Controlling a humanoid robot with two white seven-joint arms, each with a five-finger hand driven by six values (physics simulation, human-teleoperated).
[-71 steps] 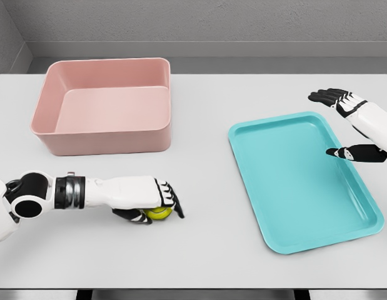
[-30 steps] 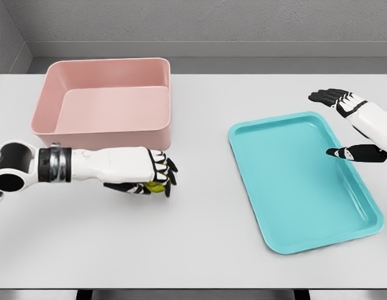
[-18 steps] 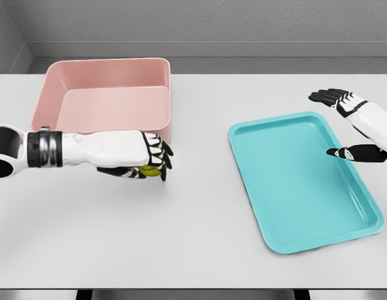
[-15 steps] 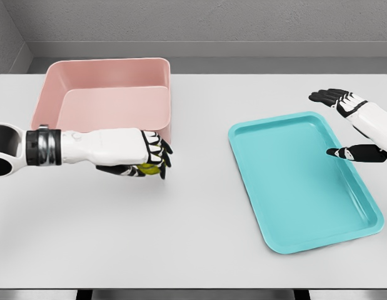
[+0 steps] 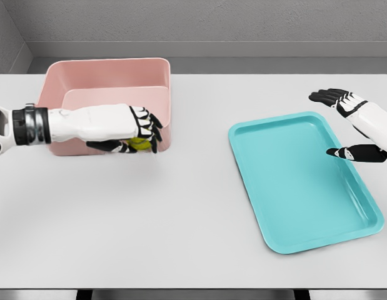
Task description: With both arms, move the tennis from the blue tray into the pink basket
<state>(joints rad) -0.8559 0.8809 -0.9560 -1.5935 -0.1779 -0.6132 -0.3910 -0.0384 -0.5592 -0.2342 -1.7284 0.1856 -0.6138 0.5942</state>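
Ball point(image 5: 140, 144) sits inside the curled fingers of the left hand point(image 5: 127, 128), yellow-green showing only between the black fingertips and the thumb below. The hand, closed around it, is held in front of the near wall of the basket point(image 5: 105, 81), toward that wall's right end, and covers part of the wall. Whether the ball is above the rim or still short of it cannot be told from this view.

Since the earliest picture the left hand has carried the ball up from the surface point(image 5: 193, 206) near its front left, moving steadily back toward the basket; half a second ago it was lower, with the fingers just below the basket's front right corner. The right hand point(image 5: 356, 125) has not moved: it hangs over the right edge of the tray point(image 5: 293, 181), fingers spread and holding nothing.

Most of the ball is hidden by the fingers. The left arm is cut off at the picture's left edge, and the right forearm runs out at the right edge. The tray lies at the right side of the surface, well apart from the basket.
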